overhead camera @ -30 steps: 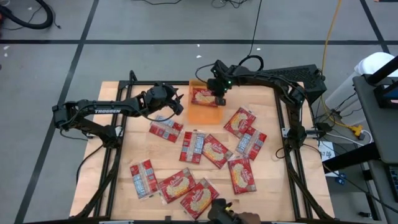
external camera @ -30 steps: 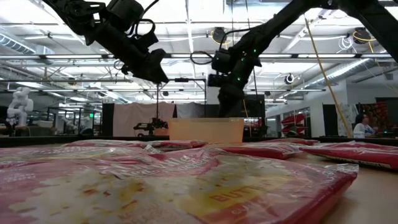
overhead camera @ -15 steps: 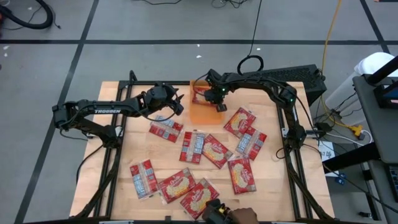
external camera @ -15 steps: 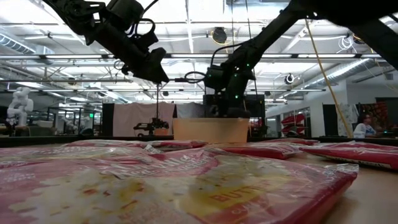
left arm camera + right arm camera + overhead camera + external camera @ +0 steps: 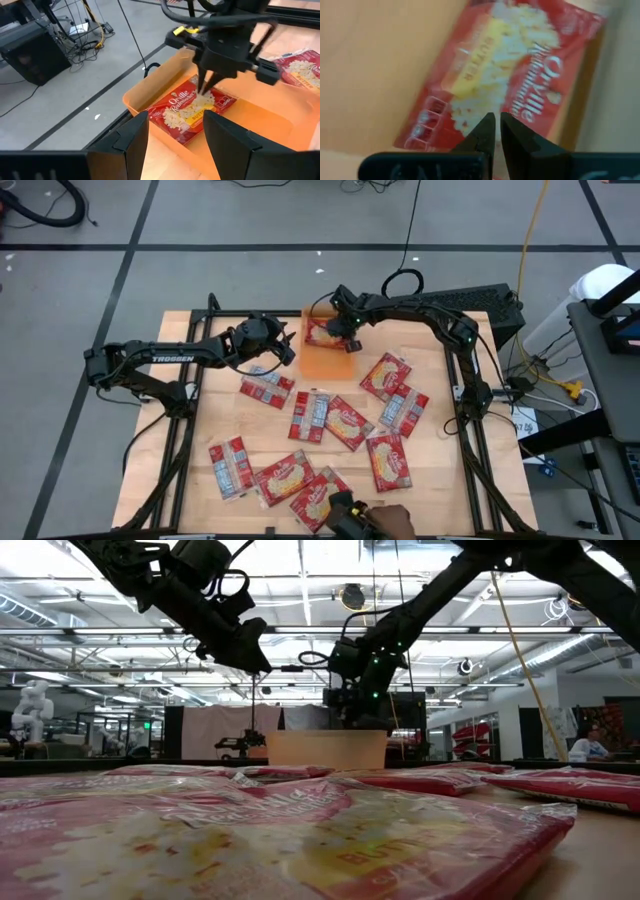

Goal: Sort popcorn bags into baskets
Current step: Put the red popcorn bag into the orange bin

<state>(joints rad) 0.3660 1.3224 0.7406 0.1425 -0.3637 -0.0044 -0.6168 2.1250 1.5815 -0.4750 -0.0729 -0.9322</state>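
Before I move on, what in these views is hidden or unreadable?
- Right tool tips touching the popcorn bag in the orange tray: unclear, high view too small.
- Tray contents in low view: wall hides them.
- Front-edge bag, high view: partly covered by a hand.

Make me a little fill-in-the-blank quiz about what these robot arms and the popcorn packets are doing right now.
1. The orange tray holds exactly ____ popcorn bag.
2. The right gripper reaches down into the tray with its fingers ____.
3. The left gripper hovers beside the tray, holding ____.
4. Most of the other bags lie loose on the wooden ____.

Missing words: one; shut; nothing; table
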